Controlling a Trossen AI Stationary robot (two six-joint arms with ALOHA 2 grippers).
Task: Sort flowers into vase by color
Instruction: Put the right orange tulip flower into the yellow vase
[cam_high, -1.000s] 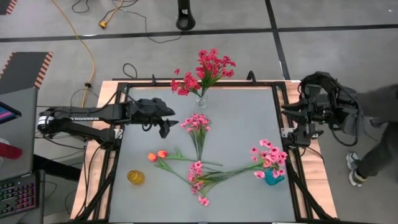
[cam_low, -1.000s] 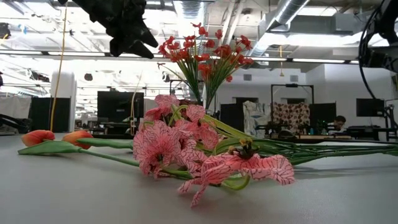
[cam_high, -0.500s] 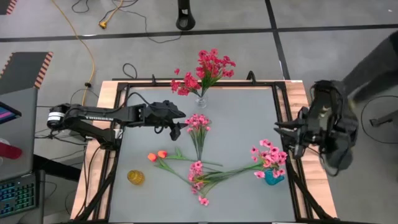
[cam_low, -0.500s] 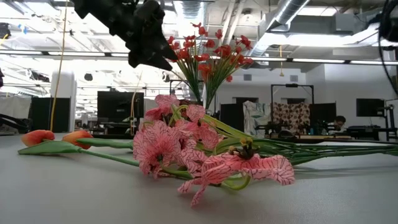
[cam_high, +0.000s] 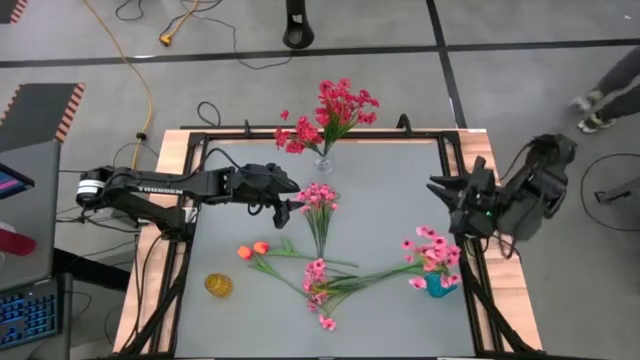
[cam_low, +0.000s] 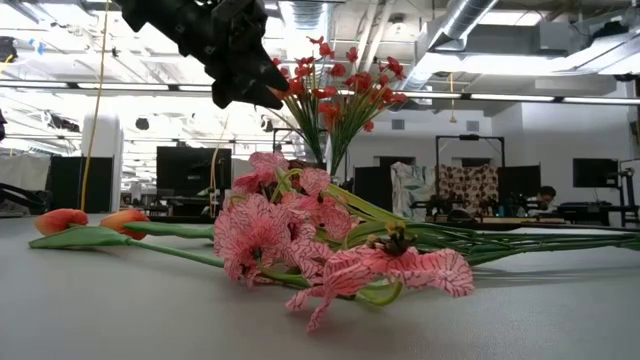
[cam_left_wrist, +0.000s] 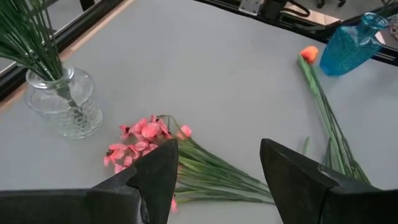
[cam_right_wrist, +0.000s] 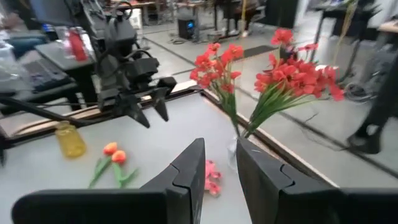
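Observation:
My left gripper (cam_high: 289, 201) hangs open above the table, just left of a pink spray (cam_high: 318, 195) that lies flat with its stems toward the near edge. In the left wrist view the spray (cam_left_wrist: 146, 132) shows between and beyond the fingers, untouched. Magenta-red flowers (cam_high: 328, 112) stand in a clear glass vase (cam_high: 324, 162) at the far edge. Pink flowers (cam_high: 432, 248) lie beside a blue vase (cam_high: 437, 286). Two orange buds (cam_high: 252, 249) and more pink sprays (cam_high: 318, 272) lie on the table. My right gripper (cam_high: 447, 205) is moving at the right edge, fingers a little apart.
A small yellow jar (cam_high: 218, 285) stands near the table's near-left corner. Long green stems (cam_high: 370, 280) cross the near middle toward the blue vase. A black frame (cam_high: 196, 150) rims the table. A person's leg (cam_high: 610, 85) shows on the floor beyond the right side.
My left gripper has moved right and somewhat down toward the pink spray, then held still. My right arm has swung about at the right edge, its gripper ending a little farther in over the table. The person beside it has walked away.

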